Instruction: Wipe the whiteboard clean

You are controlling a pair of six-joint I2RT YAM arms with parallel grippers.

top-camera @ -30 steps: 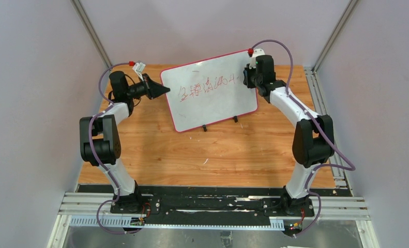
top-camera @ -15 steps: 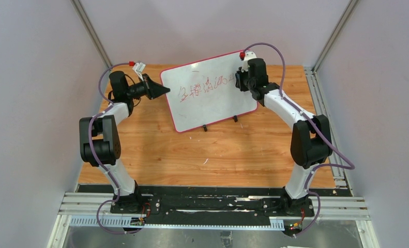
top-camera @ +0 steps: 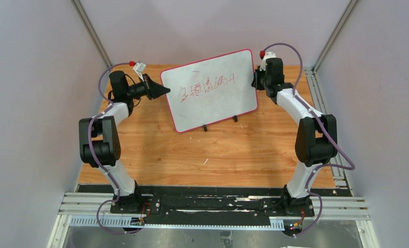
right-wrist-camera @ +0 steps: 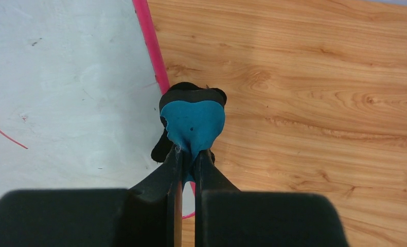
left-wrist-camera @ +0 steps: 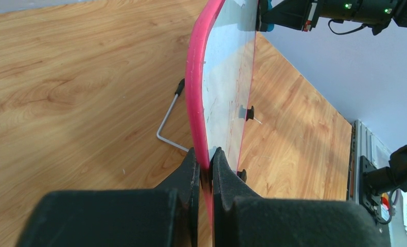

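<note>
Left fingers (left-wrist-camera: 183,177) clamp the left frame edge of the whiteboard (top-camera: 212,103). Right fingers (right-wrist-camera: 166,177) pinch a blue eraser (right-wrist-camera: 193,121) at the whiteboard's right edge.

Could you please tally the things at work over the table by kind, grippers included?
whiteboard: 1
eraser: 1
grippers: 2 (left gripper, right gripper)
Total: 4
</note>
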